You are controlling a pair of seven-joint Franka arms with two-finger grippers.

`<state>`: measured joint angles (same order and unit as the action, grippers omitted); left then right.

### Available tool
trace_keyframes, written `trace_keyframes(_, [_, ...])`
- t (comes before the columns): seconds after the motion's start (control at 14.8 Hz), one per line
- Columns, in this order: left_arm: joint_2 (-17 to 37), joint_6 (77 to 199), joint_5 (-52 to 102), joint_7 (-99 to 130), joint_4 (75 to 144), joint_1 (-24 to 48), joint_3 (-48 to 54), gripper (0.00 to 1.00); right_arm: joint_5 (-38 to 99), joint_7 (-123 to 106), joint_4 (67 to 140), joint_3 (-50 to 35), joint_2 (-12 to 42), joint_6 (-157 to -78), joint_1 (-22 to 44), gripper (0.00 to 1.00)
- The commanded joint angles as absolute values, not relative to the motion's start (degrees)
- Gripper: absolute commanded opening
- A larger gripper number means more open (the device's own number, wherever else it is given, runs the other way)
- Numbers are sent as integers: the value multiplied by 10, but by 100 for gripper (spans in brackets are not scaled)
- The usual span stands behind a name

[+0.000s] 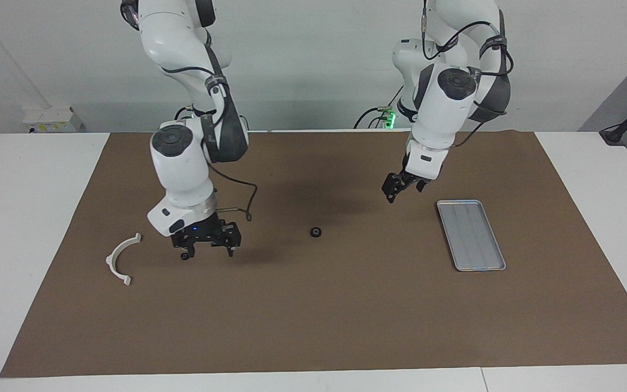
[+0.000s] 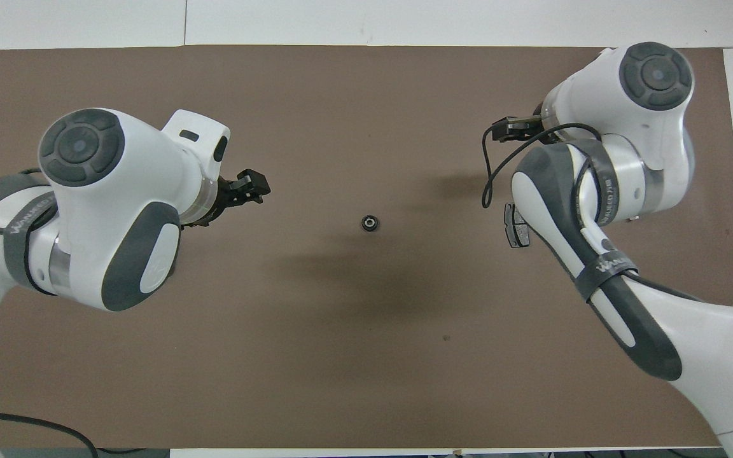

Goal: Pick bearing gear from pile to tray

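small black bearing gear (image 1: 316, 232) left lying alone on the brown mat (image 1: 313, 326) mid-table, well apart from the tray (image 1: 471, 234), right gripper (image 1: 207, 247) spread wide and empty over the pile, left gripper (image 1: 395, 190) unclenched, raised near the tray

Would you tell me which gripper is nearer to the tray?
The left gripper, open, hangs beside the tray. The right gripper, open, is over the pile at its own end.

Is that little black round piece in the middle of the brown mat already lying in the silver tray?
No, the little black round piece lies alone on the brown mat, well apart from the silver tray.
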<state>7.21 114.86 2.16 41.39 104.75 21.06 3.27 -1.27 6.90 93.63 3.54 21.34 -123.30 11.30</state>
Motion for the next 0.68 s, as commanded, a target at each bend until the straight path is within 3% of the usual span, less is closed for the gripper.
trace_keyframes(0.0, [175,1116,24,462,928,256,23,100,-8,-13,941,26,196,-1187,78,100])
trace_keyframes(0.27, [342,1091,19,582,746,317,18,100,-8,-68,981,25,181,-1191,46,100])
trace_keyframes(0.47, [411,1105,18,608,704,356,13,100,-7,-70,992,25,183,-1197,44,100])
trace_keyframes(0.61, [413,1107,18,611,710,369,-2,100,-4,-74,1003,25,185,-1215,45,100])
